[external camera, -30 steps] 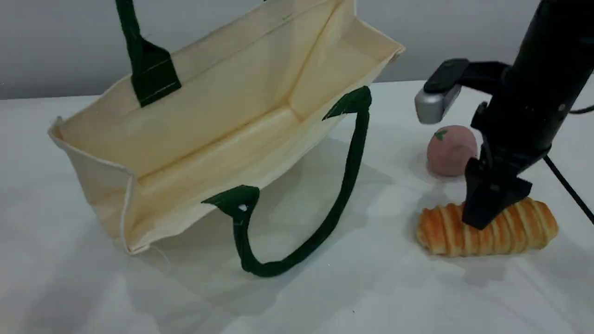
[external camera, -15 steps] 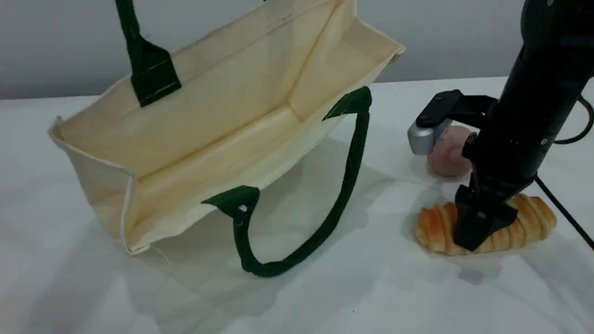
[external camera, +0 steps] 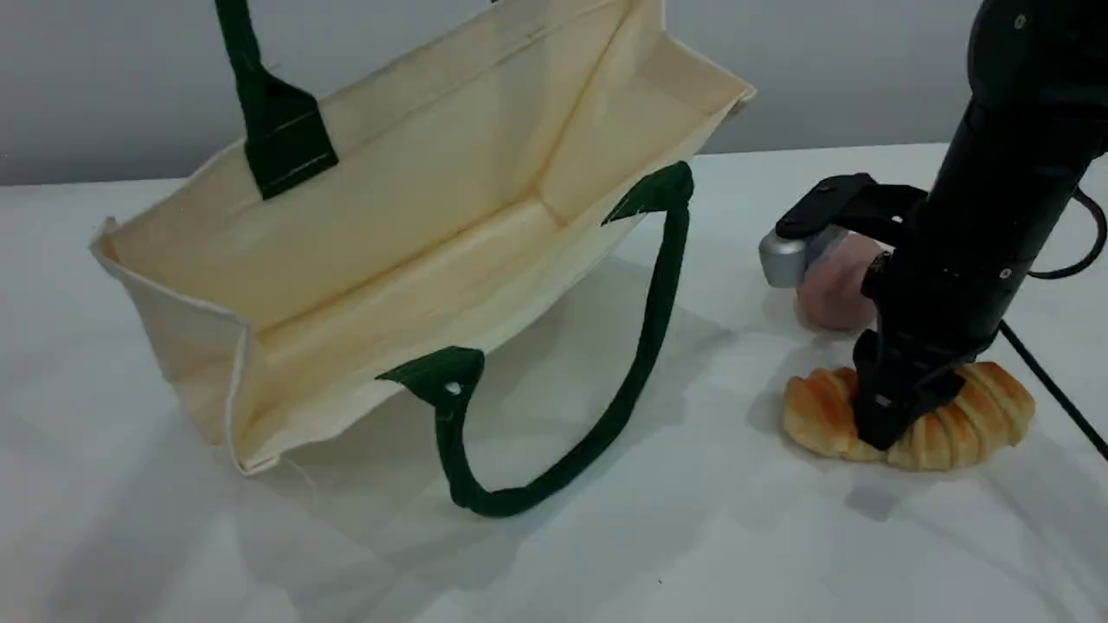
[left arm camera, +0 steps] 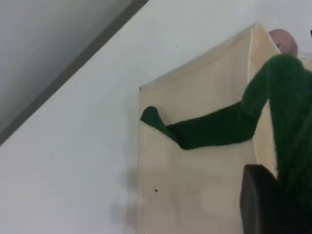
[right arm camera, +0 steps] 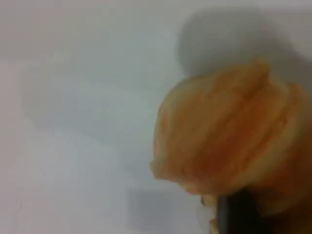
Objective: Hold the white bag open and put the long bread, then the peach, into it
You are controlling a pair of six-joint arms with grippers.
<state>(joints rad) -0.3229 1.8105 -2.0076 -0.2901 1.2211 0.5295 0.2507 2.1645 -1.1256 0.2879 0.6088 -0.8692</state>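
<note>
Cream canvas of the white bag (external camera: 415, 225) gapes open from centre to ten o'clock on the table (external camera: 692, 554), its upper handle (external camera: 251, 78) drawn taut upward. The left gripper (left arm camera: 263, 204) looks clamped on that handle. At four o'clock the right gripper (external camera: 883, 428) pinches the long bread (external camera: 991, 415) at its middle, low on the tabletop. The peach (external camera: 827, 298) sits just at eleven o'clock of it.
</note>
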